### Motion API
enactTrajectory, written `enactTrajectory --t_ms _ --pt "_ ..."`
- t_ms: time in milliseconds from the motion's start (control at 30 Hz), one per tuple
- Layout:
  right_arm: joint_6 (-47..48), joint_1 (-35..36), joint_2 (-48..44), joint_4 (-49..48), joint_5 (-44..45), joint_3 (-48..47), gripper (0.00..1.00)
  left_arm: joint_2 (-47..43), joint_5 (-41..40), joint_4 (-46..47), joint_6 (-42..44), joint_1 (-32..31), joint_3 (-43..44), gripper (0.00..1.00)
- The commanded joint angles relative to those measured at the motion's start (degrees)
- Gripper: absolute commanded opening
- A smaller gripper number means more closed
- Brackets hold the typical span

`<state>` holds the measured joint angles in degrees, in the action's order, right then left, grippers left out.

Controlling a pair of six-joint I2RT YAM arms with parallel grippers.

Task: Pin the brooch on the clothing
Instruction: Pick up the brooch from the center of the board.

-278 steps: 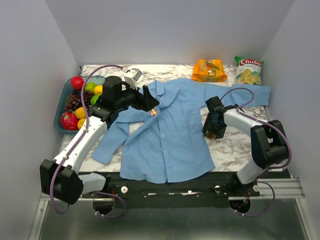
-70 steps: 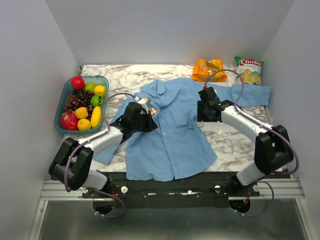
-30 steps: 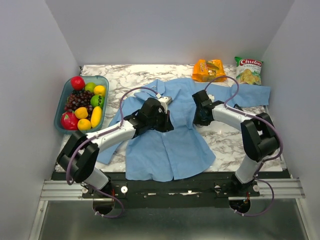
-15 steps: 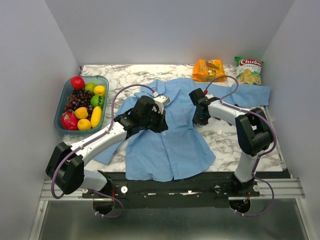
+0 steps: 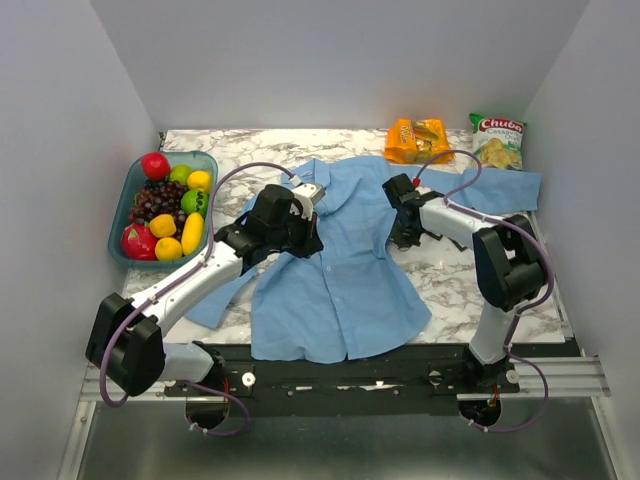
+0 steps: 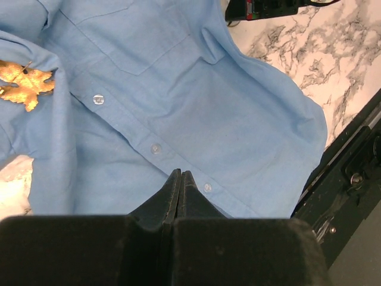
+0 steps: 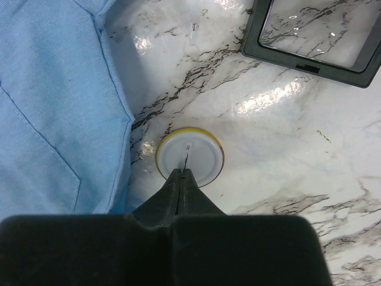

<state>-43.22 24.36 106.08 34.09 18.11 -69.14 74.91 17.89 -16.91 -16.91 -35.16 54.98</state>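
Observation:
The clothing, a light blue shirt [image 5: 340, 280], lies spread on the marble table. The brooch [image 6: 24, 86], a small orange-gold leaf, rests on the shirt's cloth [image 6: 178, 101] near the collar; in the top view it is hidden. My left gripper [image 6: 180, 173] hovers shut and empty over the button row, well to the right of the brooch; in the top view the left gripper [image 5: 300, 235] is over the chest. My right gripper [image 7: 180, 172] is shut beside the shirt's edge [image 7: 47, 89], its tips pinching the thin wire pin of a round white, yellow-rimmed badge [image 7: 199, 156] on the table.
A black square tray [image 7: 357, 67] lies just beyond the badge. A blue fruit tray [image 5: 120, 215] stands at the left. An orange snack bag [image 5: 419, 140] and a chips bag [image 5: 497, 140] lie at the back. The black front rail [image 6: 351, 173] borders the table.
My right gripper has closed from open, over the round badge. The left arm has come down lower over the shirt, its gripper now shut.

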Motion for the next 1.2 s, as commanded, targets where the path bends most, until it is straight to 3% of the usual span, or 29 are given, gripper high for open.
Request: enactTrajectory --t_ms 0,567,767,900,1167 --pt "1.73 -0.28 -0.43 2.83 -0.27 1.47 0.01 -1.53 1.97 -1.2 1.61 2.02 1.62 0.0" --pt "10.53 1.04 -17.4 10.56 -0.18 -1.35 0.01 -0.56 6.19 2.93 2.05 4.83 0.3 0.0" --pt "11.14 0.87 -10.82 8.72 -0.79 -0.47 0.01 -0.47 5.58 2.76 1.88 5.27 -0.14 0.0" --pt "10.35 0.69 -6.86 4.95 -2.9 0.94 0.15 -0.56 4.87 2.67 1.96 5.36 -0.75 0.0" --pt "9.65 0.43 -2.81 3.71 -2.38 -0.64 0.22 0.4 4.87 2.84 1.61 5.71 -0.84 0.0"
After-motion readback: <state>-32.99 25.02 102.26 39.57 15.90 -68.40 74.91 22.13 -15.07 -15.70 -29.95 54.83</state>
